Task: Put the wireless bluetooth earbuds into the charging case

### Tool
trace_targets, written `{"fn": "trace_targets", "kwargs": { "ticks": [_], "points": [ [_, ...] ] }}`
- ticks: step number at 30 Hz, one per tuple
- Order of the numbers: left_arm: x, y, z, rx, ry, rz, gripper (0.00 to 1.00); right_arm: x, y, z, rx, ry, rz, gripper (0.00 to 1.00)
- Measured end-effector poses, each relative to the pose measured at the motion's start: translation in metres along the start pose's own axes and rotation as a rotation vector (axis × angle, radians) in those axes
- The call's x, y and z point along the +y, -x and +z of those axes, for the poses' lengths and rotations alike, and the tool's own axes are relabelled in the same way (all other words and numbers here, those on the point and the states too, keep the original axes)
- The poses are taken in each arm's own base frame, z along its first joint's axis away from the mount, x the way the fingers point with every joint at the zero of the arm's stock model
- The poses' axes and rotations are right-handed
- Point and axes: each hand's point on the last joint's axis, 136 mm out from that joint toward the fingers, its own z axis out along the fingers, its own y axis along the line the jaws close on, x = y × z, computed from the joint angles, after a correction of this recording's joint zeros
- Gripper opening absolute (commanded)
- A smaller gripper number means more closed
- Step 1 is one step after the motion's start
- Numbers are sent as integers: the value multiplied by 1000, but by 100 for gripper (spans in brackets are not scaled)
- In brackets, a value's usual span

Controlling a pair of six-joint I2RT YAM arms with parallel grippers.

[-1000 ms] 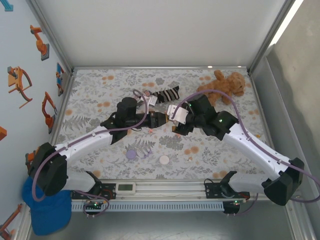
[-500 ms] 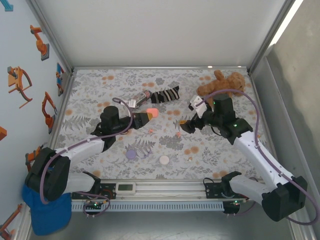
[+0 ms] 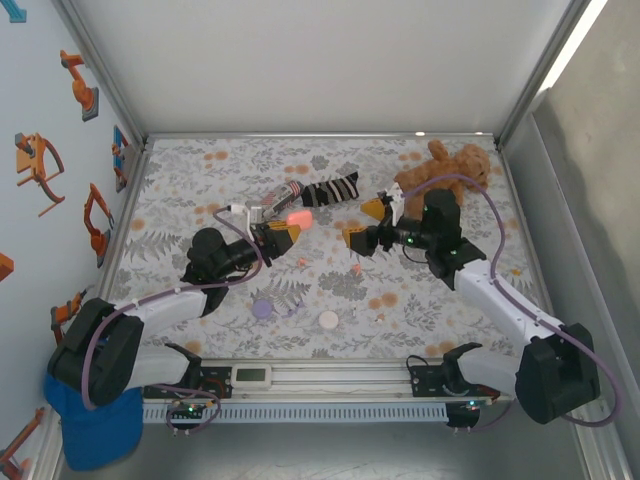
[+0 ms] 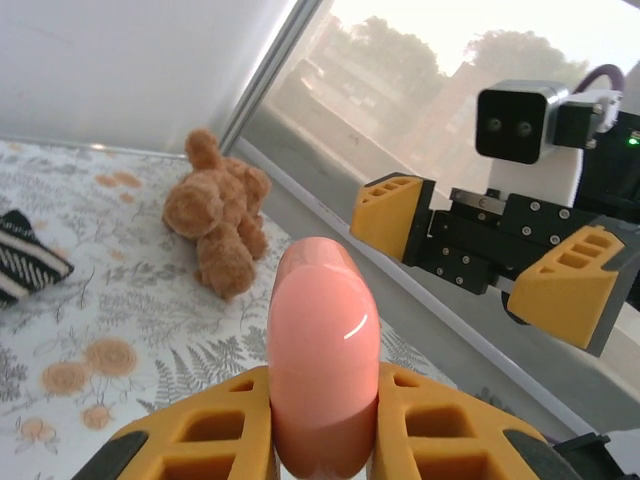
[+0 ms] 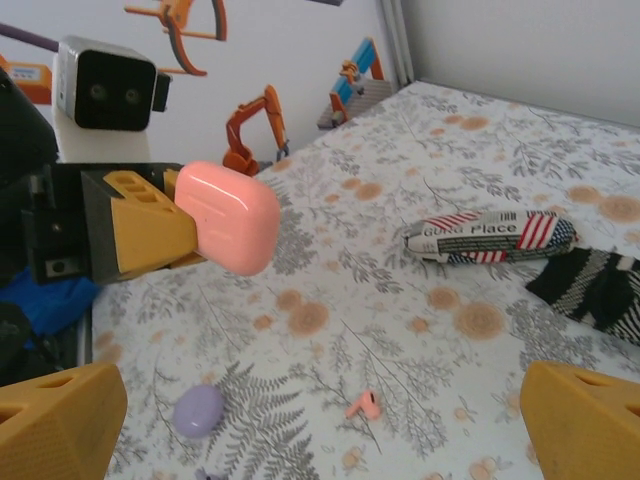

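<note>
My left gripper (image 3: 285,232) is shut on a salmon-pink charging case (image 3: 299,220), holding it above the table. The case (image 4: 322,360) stands pinched between the yellow fingers (image 4: 215,435) and looks closed. My right gripper (image 3: 362,222) faces it from the right, open wide and empty, a short gap away. From the right wrist the case (image 5: 228,217) hangs at upper left. A salmon-pink earbud (image 5: 365,405) lies on the cloth below and between the grippers (image 3: 357,268). A pale purple earbud (image 3: 291,310) lies by the purple case.
A round purple case (image 3: 262,309) and a white one (image 3: 328,320) lie near the front. A striped sock (image 3: 330,190), a printed packet (image 5: 490,235) and a teddy bear (image 3: 445,168) lie toward the back. Walls enclose the floral cloth (image 3: 200,190).
The two grippers, close together mid-table a second ago, have parted. The left drew back left with the pink case. The right turned in place and opened wide.
</note>
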Motion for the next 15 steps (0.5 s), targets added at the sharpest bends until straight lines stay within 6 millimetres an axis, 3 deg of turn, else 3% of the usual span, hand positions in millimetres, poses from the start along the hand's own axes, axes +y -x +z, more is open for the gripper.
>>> {"fn": "trace_targets", "kwargs": {
  "ticks": [6,15],
  "points": [
    [-17,10,1,-41,-65,127,0,17,13,2,-45,74,-17,98],
    [-37,3,10,-60,-169,251,0,33,5,15,-18,137,-16,94]
  ]
}}
